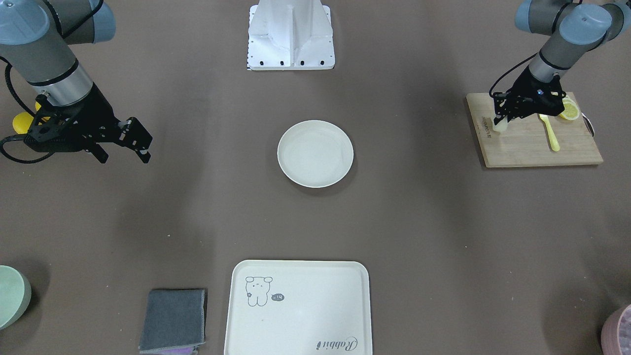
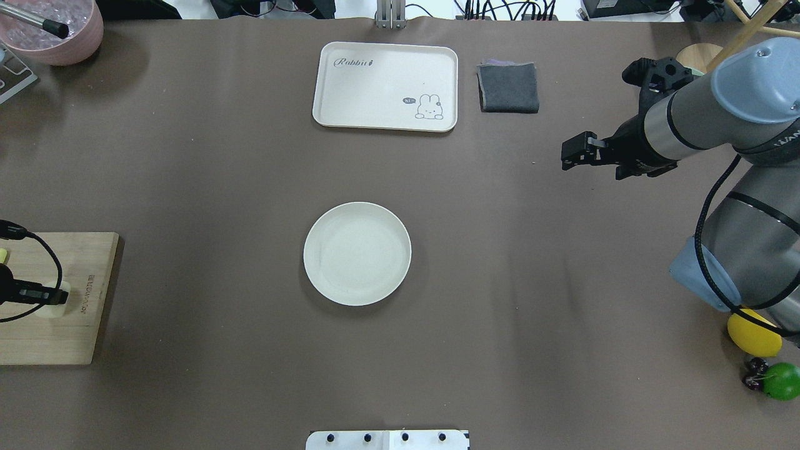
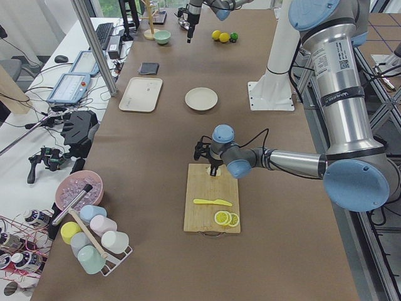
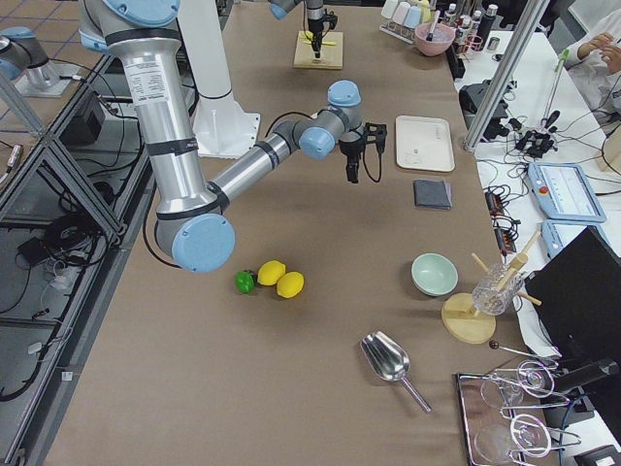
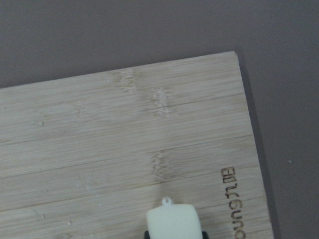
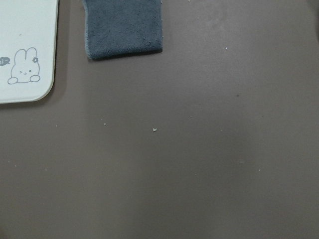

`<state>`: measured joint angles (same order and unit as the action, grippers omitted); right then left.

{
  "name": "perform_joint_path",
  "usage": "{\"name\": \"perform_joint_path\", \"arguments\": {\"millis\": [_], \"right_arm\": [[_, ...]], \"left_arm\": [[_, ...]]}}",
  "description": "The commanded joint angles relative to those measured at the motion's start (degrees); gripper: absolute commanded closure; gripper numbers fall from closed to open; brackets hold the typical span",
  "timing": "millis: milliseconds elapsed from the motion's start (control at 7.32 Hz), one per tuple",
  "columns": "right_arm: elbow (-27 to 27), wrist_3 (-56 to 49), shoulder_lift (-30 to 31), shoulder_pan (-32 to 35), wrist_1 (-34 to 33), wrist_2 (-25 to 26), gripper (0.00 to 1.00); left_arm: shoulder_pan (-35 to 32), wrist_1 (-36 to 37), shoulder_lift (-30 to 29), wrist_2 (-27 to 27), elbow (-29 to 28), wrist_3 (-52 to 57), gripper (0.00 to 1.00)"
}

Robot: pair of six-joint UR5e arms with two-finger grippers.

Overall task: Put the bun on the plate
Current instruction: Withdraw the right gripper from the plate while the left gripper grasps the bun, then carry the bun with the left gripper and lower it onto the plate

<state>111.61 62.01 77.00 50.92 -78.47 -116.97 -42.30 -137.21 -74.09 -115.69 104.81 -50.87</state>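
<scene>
While left hand [image 1: 500,122] seemingly grips bun [image 5: 172,222] near board [image 5: 124,134] edge, right hand [image 1: 123,157] spread, plate [image 1: 315,154] well apart.

The bun [image 5: 172,222] is in the left hand [image 1: 499,123], over the board, near one edge. The plate [image 1: 315,154] lies on the table [image 1: 419,222] between that and the right hand [image 1: 124,158], well apart from both.

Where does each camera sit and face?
Front-facing: across the brown table, facing the robot; left gripper holding small cream-white bun at right, right gripper at left.
Overhead: behind the robot, looking down; round off-white plate central, right arm at right.
Exterior left: table's left end; left arm near, over wooden board.
Exterior right: opposite end; right arm near.
Left wrist: down on board, bun; gripper nearly hidden.
Right wrist: down on grey folded cloth; no gripper.
Front-facing and overhead share the plate, mirrored.
</scene>
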Motion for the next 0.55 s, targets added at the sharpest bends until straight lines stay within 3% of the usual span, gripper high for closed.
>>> {"name": "perform_joint_path", "arguments": {"millis": [0,410], "right_arm": [[0.0,-6.9,3.6,5.0,0.1,-3.8,0.00],[-0.4,-27.5,14.7,18.8,0.2,-12.6,0.00]], "left_arm": [[-0.6,1.3,-5.2,-3.6,0.7,-0.2,0.75],[-0.1,19.2,-26.3,-3.7,0.5,-9.4,0.75]]}}
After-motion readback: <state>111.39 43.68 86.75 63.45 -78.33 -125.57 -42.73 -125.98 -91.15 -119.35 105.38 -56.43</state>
